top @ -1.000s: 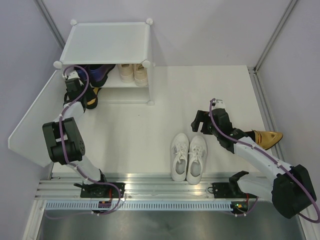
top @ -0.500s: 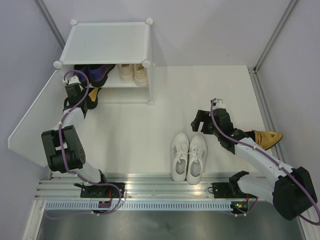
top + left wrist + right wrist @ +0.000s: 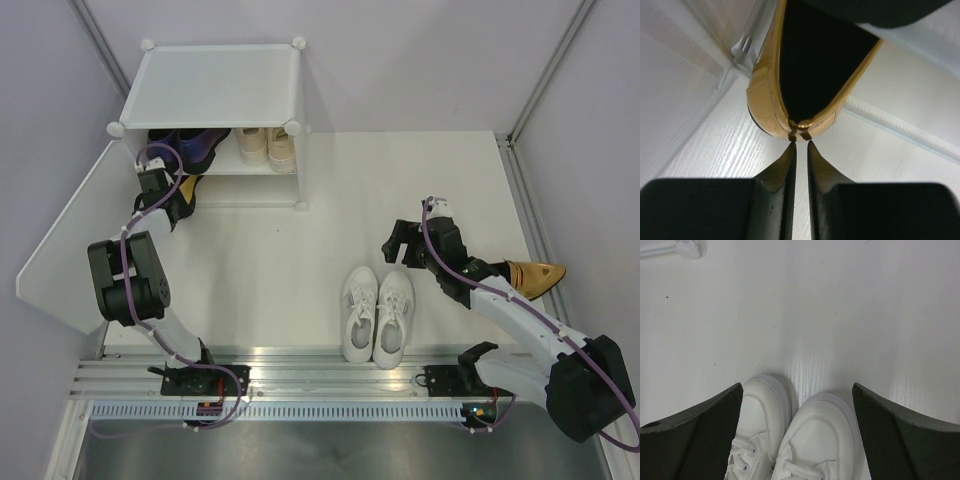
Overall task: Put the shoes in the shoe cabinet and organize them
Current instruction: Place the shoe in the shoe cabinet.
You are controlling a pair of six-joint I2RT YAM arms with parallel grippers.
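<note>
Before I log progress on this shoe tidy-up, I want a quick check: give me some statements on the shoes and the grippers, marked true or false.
The white sneakers stand together on the table, outside the shoe cabinet. True.
The right gripper is shut on a white sneaker. False: it is open above their toes.
The beige sneakers are inside the cabinet. True.
Both gold heels are in the cabinet. False: one gold heel lies on the table by the right arm.
The purple loafers lie on the table. False: they sit in the cabinet beside the beige sneakers.
</note>
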